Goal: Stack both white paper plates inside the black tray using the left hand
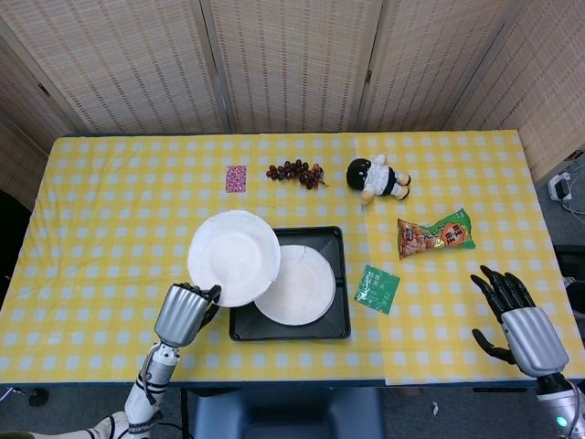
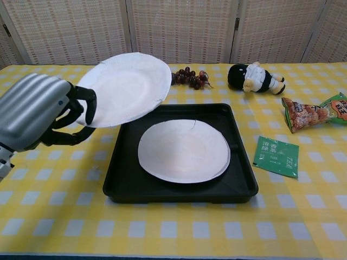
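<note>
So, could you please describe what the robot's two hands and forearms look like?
The left hand has a ribbed, silver-grey metallic shell over the back, with black fingers. Its forearm is slim, white and grey, with thin cabling along it. The right hand matches it: a silver back and black fingers, with a small green light near the wrist.

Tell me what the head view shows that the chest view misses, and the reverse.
Only the head view shows the right hand, open and empty, and the pink packet, which the lifted plate hides in the chest view. Only the chest view shows that plate raised clear above the black tray. Both show the left hand holding it, the second plate in the tray, and the grapes.
</note>
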Available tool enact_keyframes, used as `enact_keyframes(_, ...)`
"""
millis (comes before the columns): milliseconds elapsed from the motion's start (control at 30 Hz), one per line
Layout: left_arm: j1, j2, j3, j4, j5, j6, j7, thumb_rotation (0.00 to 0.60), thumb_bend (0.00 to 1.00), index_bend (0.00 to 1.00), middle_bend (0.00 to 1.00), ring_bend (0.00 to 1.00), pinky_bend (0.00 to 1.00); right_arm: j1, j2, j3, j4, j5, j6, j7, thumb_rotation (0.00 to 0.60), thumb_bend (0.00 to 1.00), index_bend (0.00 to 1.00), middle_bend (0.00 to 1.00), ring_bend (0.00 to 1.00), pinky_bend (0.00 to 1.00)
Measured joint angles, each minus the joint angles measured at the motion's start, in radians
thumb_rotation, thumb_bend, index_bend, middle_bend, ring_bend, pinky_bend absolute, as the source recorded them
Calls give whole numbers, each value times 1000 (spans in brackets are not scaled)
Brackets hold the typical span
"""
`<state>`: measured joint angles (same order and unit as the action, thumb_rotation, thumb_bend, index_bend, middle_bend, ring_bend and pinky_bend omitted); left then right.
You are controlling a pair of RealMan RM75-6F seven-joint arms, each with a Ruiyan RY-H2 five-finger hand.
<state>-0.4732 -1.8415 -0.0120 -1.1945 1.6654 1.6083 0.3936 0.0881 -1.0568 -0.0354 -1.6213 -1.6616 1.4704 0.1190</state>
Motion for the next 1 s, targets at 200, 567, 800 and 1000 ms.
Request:
enact_keyframes(200, -3, -25, 12, -27, 34, -42, 75, 600, 476, 693, 1000, 1000, 1000, -8, 17, -6, 0, -26, 31, 41, 600, 365, 0, 0, 0, 0)
enact_keyframes(567, -31, -127, 7, 37, 58, -134, 139, 600, 475, 695, 1000, 1000, 1000, -9, 37, -21, 8, -61, 48, 95, 600, 366, 0, 0, 0, 0)
enact_keyframes(800, -50, -197, -16, 132, 40, -183, 135, 600, 475, 695, 1000, 1000, 1000, -5, 42, -23, 11, -65, 47, 108, 600, 366, 0, 0, 0, 0)
enact_keyframes(1000, -61, -248, -19, 200, 37, -204, 123, 600, 475, 696, 1000, 1000, 1000, -7, 44, -21, 13, -61, 54, 115, 600, 366, 0, 0, 0, 0)
